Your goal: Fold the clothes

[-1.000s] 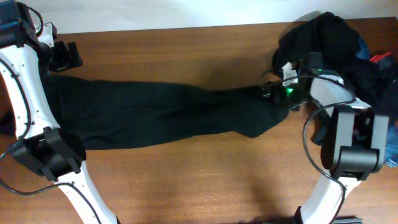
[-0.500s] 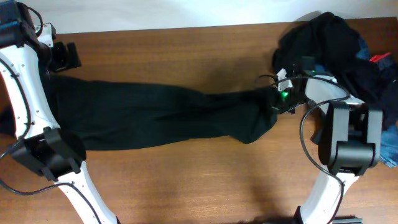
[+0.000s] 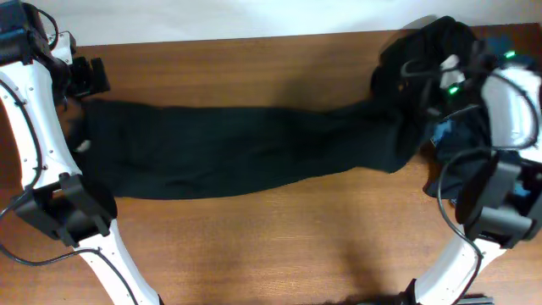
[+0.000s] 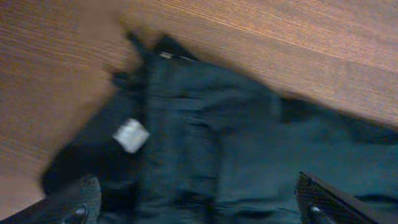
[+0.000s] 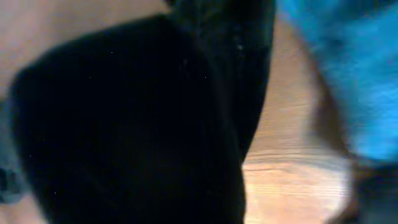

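Long black trousers (image 3: 237, 148) lie stretched across the table, waist at the left and leg ends at the right. My left gripper (image 3: 87, 80) hovers open over the waist end. In the left wrist view the waistband with its white label (image 4: 130, 135) lies between the spread fingertips (image 4: 84, 198). My right gripper (image 3: 428, 106) is shut on the trousers' leg end, lifted beside the pile of other clothes (image 3: 436, 42). Black cloth (image 5: 130, 124) fills most of the right wrist view and hides the fingers there.
The heap of dark garments sits at the back right corner, with blue denim (image 3: 449, 131) showing beneath the right arm and blue denim (image 5: 336, 68) in the right wrist view. Bare brown wood table (image 3: 279, 246) runs along the front. The table's far edge (image 3: 237, 38) is close behind the trousers.
My right gripper shut on the trousers' leg end and drew it right and back toward the pile, pulling the trousers straighter. The left arm stayed put.
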Robot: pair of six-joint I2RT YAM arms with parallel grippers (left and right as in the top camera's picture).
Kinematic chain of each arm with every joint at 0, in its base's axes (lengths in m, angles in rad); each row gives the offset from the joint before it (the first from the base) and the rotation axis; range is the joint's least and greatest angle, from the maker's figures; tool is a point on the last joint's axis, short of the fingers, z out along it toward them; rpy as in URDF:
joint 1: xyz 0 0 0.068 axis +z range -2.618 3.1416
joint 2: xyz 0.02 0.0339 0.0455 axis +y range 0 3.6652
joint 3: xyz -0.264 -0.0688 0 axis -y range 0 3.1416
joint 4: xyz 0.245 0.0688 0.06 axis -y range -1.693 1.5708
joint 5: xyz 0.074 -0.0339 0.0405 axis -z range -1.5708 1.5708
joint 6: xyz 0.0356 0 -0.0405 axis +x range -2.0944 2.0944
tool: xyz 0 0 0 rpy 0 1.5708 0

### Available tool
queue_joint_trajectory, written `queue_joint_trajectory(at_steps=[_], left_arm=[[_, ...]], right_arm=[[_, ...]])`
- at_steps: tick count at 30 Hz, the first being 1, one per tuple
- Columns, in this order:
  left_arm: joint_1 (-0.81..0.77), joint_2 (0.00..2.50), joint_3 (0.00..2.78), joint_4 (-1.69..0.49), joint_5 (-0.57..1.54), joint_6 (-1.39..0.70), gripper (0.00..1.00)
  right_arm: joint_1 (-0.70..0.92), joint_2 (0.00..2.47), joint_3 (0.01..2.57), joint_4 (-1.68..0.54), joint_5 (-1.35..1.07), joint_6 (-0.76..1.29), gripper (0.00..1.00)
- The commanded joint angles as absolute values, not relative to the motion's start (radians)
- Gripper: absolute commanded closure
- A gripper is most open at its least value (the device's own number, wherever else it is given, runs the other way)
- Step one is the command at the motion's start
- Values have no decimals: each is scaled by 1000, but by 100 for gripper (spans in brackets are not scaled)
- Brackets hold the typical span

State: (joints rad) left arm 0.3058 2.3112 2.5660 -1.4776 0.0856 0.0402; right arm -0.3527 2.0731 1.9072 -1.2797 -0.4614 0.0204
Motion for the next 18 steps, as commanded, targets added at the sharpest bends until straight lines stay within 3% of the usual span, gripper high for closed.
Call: queue_joint_trajectory(at_steps=[1, 8, 18], left_arm=[[302, 2283, 2583, -1478, 78, 34, 1], [302, 2283, 2583, -1478, 79, 34, 1], [302, 2283, 2583, -1478, 79, 33, 1]], right_arm=[[-374, 2026, 2080, -1361, -373, -32, 96], [-300, 2026, 2296, -1468, -389, -45, 96], [69, 2109, 2292, -1388, -298, 47, 96]])
